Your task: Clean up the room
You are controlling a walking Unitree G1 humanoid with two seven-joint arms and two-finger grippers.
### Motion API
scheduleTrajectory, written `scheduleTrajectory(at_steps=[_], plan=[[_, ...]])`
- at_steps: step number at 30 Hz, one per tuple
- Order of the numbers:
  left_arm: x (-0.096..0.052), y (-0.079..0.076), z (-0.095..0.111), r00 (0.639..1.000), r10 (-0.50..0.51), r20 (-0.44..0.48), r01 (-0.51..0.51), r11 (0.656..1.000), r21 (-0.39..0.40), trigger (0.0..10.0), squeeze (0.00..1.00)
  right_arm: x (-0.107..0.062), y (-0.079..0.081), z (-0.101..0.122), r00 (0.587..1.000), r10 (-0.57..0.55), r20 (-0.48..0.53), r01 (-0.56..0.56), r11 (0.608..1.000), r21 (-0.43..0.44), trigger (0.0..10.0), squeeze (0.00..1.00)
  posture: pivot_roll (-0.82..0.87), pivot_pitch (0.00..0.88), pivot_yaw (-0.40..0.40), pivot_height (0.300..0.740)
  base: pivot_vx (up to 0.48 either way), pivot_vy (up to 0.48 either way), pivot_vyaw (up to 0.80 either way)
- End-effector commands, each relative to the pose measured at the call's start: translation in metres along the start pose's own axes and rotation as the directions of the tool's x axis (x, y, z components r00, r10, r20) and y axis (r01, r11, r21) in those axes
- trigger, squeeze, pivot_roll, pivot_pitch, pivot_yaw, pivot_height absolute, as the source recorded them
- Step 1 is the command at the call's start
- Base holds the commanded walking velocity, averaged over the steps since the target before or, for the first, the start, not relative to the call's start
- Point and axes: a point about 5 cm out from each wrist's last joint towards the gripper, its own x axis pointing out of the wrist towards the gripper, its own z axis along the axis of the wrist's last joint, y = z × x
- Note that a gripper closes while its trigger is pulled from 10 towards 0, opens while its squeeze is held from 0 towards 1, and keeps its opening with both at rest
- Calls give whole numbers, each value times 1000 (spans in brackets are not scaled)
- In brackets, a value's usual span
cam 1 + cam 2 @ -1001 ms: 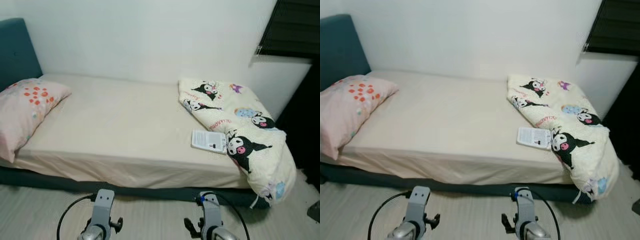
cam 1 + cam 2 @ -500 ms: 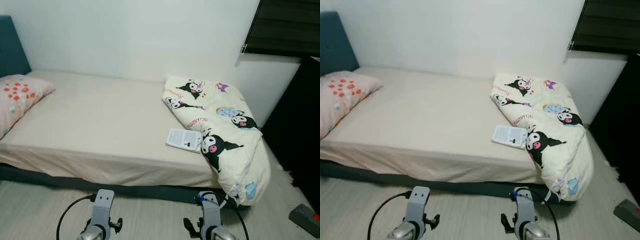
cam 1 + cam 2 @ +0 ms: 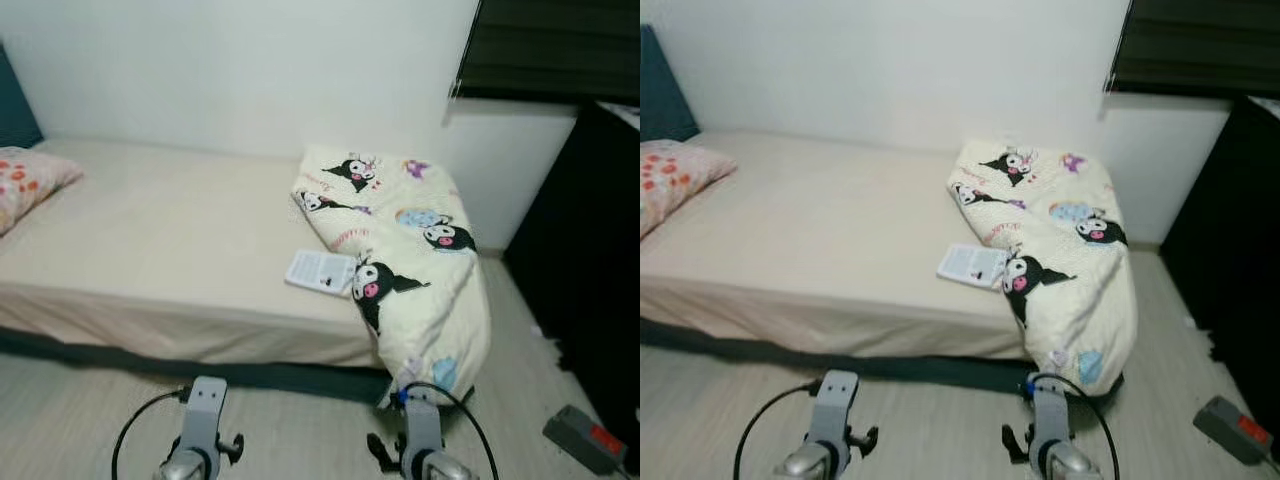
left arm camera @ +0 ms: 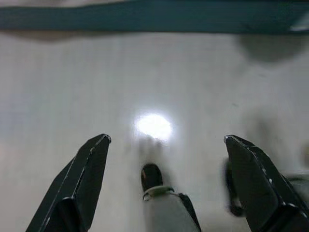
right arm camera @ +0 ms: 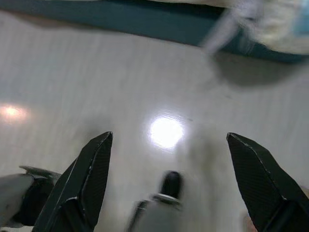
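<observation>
Left eye view: a bed point(image 3: 150, 260) with a cream sheet stands against a white wall, its dark base meeting a pale floor point(image 3: 80, 410). A crumpled quilt point(image 3: 400, 250), cream and printed with black cartoon figures, lies heaped at the bed's right end and spills over the front edge toward the floor. A white leaflet point(image 3: 320, 270) rests on the sheet, touching the quilt's left side. A pink pillow point(image 3: 30, 180) with red dots lies at the far left, beside a teal headboard point(image 3: 15, 105). A dark cabinet point(image 3: 590, 270) stands to the right under a dark blind point(image 3: 545, 45); a grey device point(image 3: 585, 440) with a red patch lies on the floor near it.

Both arms hang low before the bed. The left gripper point(image 4: 166, 145) has its fingers spread wide over the glossy floor, holding nothing. The right gripper point(image 5: 169, 142) is likewise spread and empty, with the quilt's hanging corner point(image 5: 270, 24) beyond it.
</observation>
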Motion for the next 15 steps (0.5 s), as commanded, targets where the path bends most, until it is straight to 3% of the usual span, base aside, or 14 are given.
scheduleTrajectory(at_steps=[1,4,15], plan=[[0,3,2,1000,3,3,-3,1000,2,10000,0,1,3,1,1000,5,8,-5,1000,19,10000,0,43,0,-46,740,0,-480,0],[0,3,0,1000,2,-2,-2,1000,-2,10000,0,1,3,0,1000,4,4,-4,1000,21,10000,0,45,0,-44,740,0,-376,0],[-2,0,-10,998,-37,-49,35,998,-53,10000,0,0,6,-9,999,-10,-33,11,1000,10,10000,0,63,0,-53,740,0,0,0]])
